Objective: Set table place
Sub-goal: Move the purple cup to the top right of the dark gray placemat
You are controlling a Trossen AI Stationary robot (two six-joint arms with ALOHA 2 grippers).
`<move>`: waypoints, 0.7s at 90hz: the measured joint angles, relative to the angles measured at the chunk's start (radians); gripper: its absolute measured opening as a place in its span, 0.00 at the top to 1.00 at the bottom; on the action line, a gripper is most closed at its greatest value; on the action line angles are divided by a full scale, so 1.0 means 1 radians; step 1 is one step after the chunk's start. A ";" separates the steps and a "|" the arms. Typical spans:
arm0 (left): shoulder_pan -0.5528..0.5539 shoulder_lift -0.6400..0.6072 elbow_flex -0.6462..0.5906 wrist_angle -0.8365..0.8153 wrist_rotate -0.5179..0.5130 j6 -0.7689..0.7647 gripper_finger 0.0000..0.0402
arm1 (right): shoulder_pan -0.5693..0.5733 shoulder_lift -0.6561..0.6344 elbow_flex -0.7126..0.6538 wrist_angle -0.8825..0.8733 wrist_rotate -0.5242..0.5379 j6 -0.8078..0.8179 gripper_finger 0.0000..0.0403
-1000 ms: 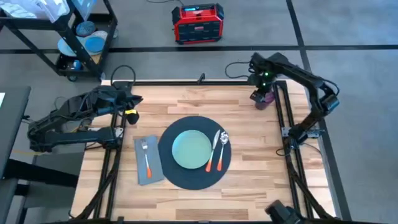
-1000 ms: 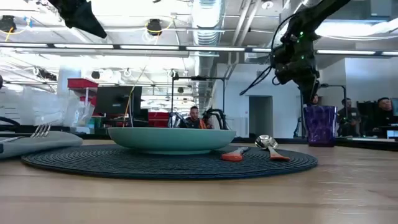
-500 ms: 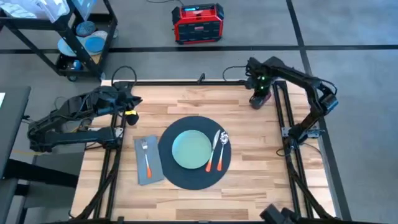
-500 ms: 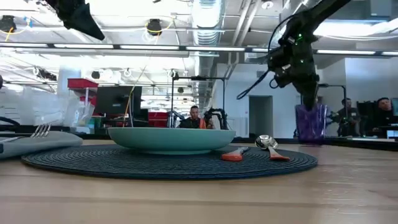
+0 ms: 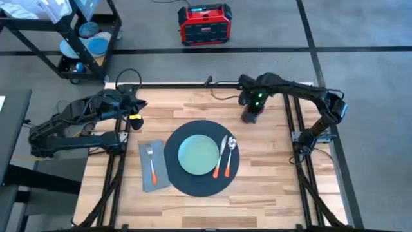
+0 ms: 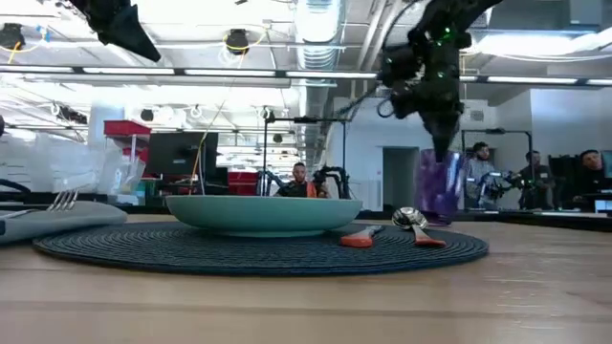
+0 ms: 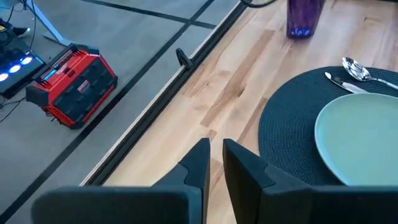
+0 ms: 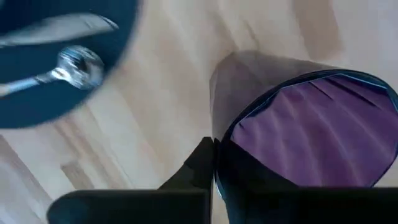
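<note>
The place [image 5: 202,157], a wide round dark placemat, lies at the centre of the high view on the table [image 5: 257,187], with the pale green plate [image 5: 198,155] in its middle. A spoon [image 5: 230,144] and an orange-handled knife [image 5: 221,154] lie on the mat's right part, and a fork [image 5: 150,161] rests on a grey napkin [image 5: 153,166] touching the mat's left edge. What seems to be missing is the drink: a purple cup [image 5: 251,115] sits upright at upper right of the mat, apart from its rim, pinched at the lip by the right gripper [image 5: 253,109], one finger inside the wall and one outside, as the right wrist view shows. In the low view the cup's base looks level with or just clear of the wood; which, I cannot tell. To do this step well, the cup should travel upright, low and slowly, come to rest just beyond the spoon's bowl without nudging the cutlery, and be let go only once its base sits flat. The left gripper [image 7: 214,163] waits at the table's upper-left edge in the high view, fingers nearly pressed together on nothing.
</note>
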 joint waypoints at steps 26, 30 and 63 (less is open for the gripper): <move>0.000 0.000 0.000 0.001 0.000 0.001 0.93 | 0.088 0.044 0.005 0.044 -0.016 0.050 1.00; 0.000 0.000 0.000 0.001 0.000 0.000 0.93 | 0.092 0.052 0.005 0.040 -0.017 0.050 1.00; -0.001 0.000 0.000 0.000 0.000 0.008 0.93 | 0.132 0.067 -0.002 0.061 -0.070 0.069 0.86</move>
